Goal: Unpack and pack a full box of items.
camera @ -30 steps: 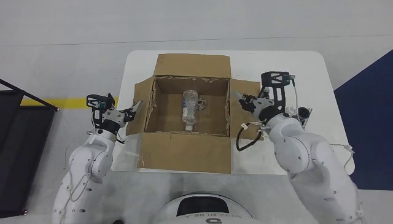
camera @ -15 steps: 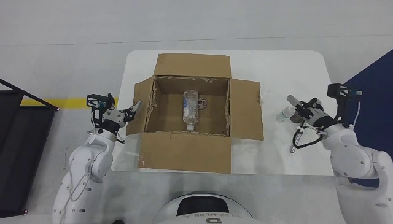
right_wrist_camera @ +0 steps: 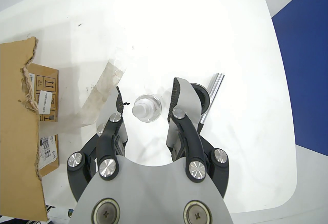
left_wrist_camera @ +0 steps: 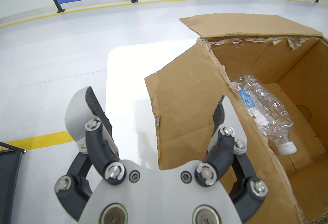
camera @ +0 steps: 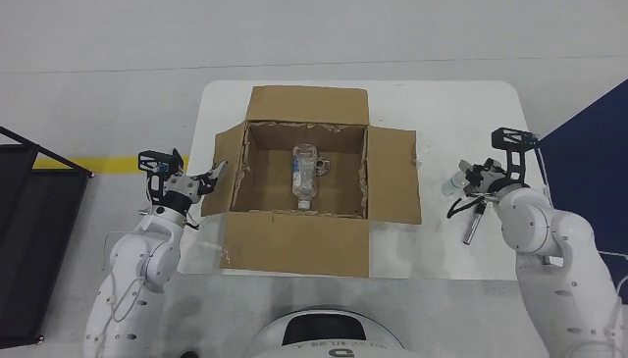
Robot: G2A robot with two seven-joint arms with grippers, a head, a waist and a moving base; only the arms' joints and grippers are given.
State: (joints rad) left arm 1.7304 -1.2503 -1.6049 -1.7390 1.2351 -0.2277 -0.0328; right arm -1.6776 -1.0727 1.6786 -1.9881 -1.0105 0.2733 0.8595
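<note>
Evidently your closing right claw [right_wrist_camera: 147,93] is straddling the bottle [right_wrist_camera: 146,108], leaving it upright; left claw [left_wrist_camera: 155,93] is gaping beside the box [left_wrist_camera: 256,30].

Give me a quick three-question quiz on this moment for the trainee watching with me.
1. True or false: the left gripper is shut on a flap of the cardboard box.
2. What lies inside the box? A. a crushed clear bottle B. a metal rod C. nothing
3. Which gripper hangs over the small upright bottle on the table, and is it open or shut?

Key
1. False: it is open and holds nothing.
2. A
3. The right gripper, open, with a finger on either side of the bottle.
</note>
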